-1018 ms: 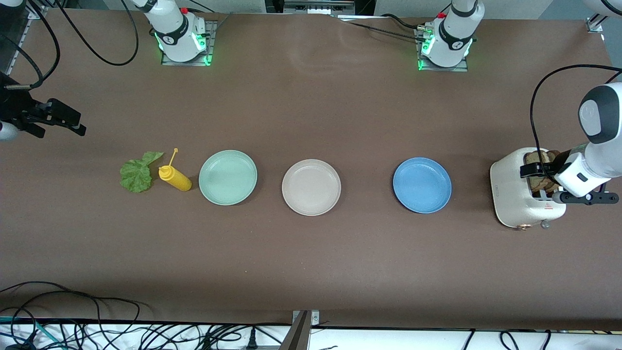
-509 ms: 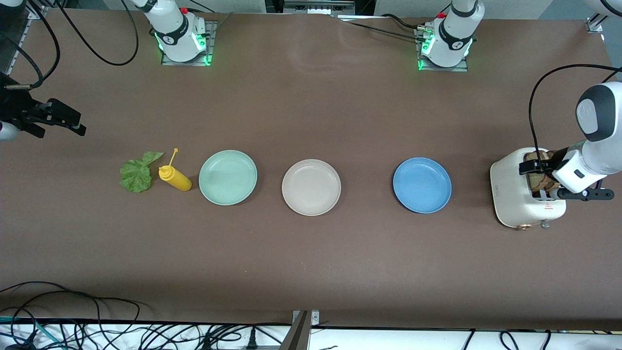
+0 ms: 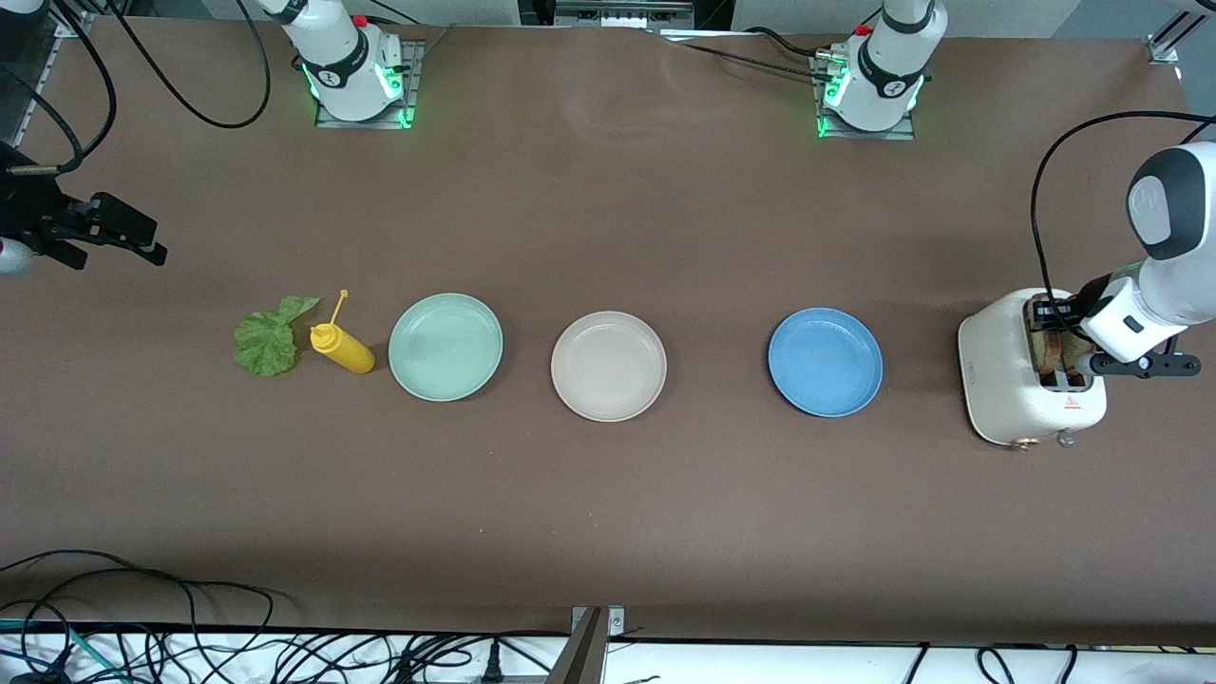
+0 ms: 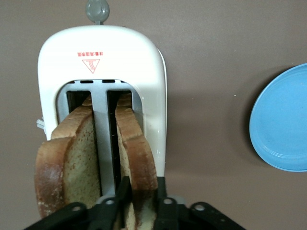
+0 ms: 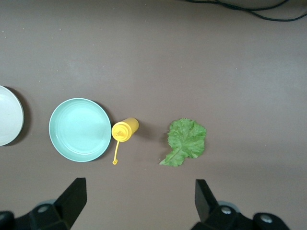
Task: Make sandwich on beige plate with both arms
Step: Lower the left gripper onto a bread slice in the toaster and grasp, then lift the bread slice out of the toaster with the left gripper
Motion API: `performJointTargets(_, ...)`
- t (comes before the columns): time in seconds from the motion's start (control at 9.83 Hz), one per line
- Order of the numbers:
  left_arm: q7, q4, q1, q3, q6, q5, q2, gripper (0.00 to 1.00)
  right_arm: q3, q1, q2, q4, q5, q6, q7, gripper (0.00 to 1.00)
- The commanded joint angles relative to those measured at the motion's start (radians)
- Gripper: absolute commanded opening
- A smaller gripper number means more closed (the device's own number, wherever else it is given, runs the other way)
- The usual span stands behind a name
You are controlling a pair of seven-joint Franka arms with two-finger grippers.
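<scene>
Front view: left pincer [image 3: 1056, 328] over my toaster [image 3: 1007, 385]; beige plate [image 3: 608, 366] well apart on counter [image 3: 608, 513]; right pincer [image 3: 114, 233] waits.
Left wrist: fingers [image 4: 123, 191] clamp one bread slice [image 4: 139, 158].
Right wrist: pincer [image 5: 139, 199] spread above lettuce leaf [image 5: 186, 141].

Even, bright overhead light, soft short shadows beside the round plates, faint sheen on the matte brown table [image 3: 608, 218], green glow at arm bases, all views sharp.
</scene>
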Motion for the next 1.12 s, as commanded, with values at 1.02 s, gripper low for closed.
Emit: performJointTargets(1.02,0.127,0.240,-0.001,-0.011,-0.300,-0.187,-0.025,0.00,0.000,0.000,-0.005,0.007,0.006,-0.013,0.003,1.00)
